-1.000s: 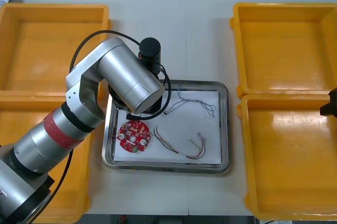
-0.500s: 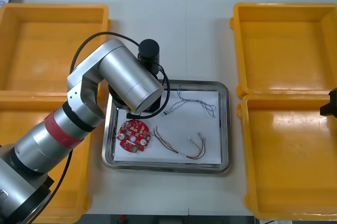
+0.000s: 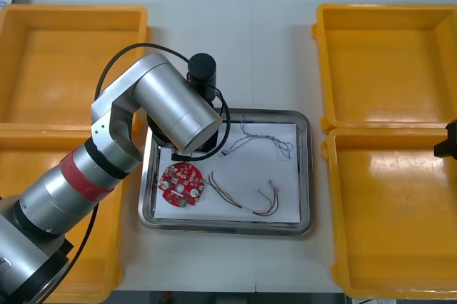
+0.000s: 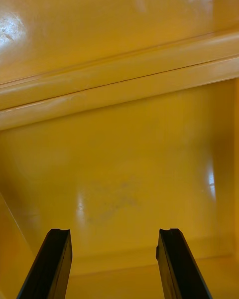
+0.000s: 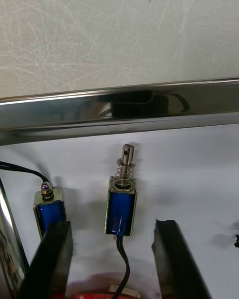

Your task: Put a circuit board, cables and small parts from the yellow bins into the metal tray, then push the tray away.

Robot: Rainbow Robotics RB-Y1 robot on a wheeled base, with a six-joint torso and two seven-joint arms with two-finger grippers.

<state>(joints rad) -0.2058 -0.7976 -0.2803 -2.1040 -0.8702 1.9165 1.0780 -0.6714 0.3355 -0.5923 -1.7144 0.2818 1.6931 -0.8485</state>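
Left gripper [image 5: 112,225], jaws open and empty, hovers over a small metal part [image 5: 121,210] lying in the metal tray [image 5: 119,104] (right gripper [image 4: 113,235] parked open over a yellow bin [image 4: 119,169]); lift straight up to spare its black lead [image 5: 124,269].

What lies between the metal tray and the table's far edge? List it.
Nothing visible: the table beyond the metal tray is bare. The left gripper hangs open just inside its far rim, over small metal parts. The right gripper is parked over a yellow bin.
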